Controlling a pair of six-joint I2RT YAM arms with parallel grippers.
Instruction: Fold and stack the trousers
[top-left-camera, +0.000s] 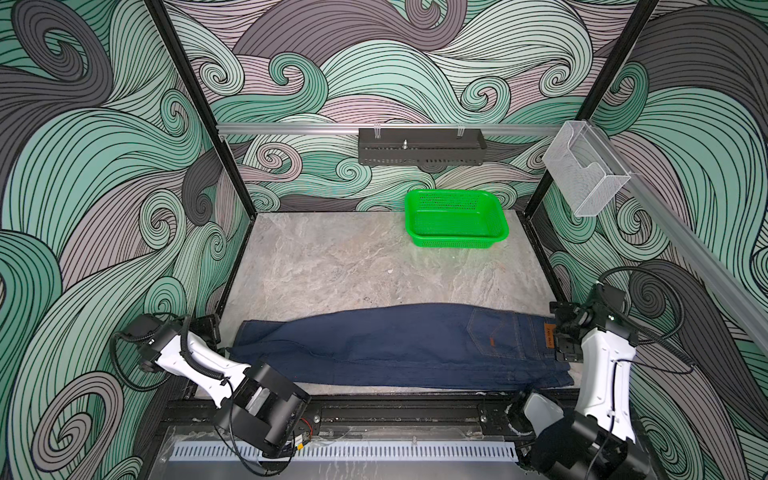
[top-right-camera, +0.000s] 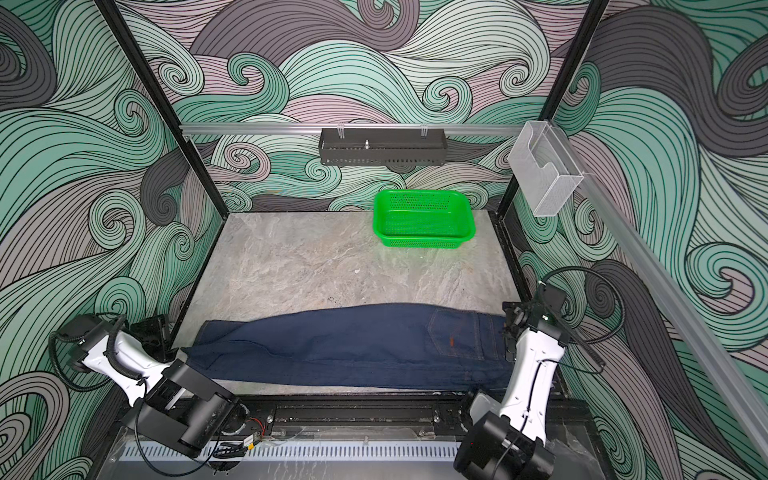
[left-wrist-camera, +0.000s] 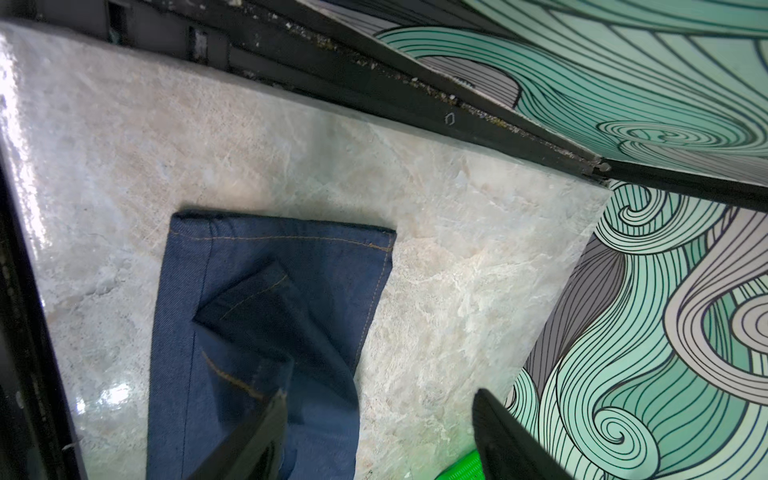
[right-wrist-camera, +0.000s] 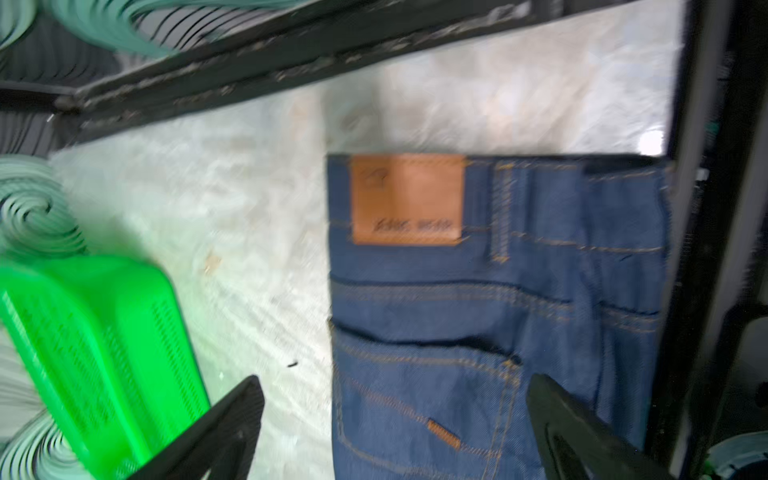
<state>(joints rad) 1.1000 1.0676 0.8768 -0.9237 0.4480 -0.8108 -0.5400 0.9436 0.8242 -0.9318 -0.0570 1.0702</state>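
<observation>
The trousers (top-left-camera: 395, 345) (top-right-camera: 353, 349), dark navy jeans folded lengthwise, lie flat across the front of the marble table (top-left-camera: 332, 266). Their leg hems (left-wrist-camera: 266, 241) are at the left. The waistband with its tan patch (right-wrist-camera: 407, 199) is at the right. My left gripper (top-left-camera: 210, 328) (left-wrist-camera: 380, 395) hovers open by the hem end, one finger over the denim and the other over bare table. My right gripper (top-left-camera: 563, 336) (right-wrist-camera: 395, 380) stands open above the back pocket (right-wrist-camera: 428, 399) at the waist end. Neither holds anything.
A green perforated basket (top-left-camera: 457, 243) (top-right-camera: 424, 243) (right-wrist-camera: 104, 332) sits at the back right of the table. A black tray (top-left-camera: 422, 151) and a clear holder (top-left-camera: 582, 174) hang from the rails. Black frame edges border the table close to both grippers.
</observation>
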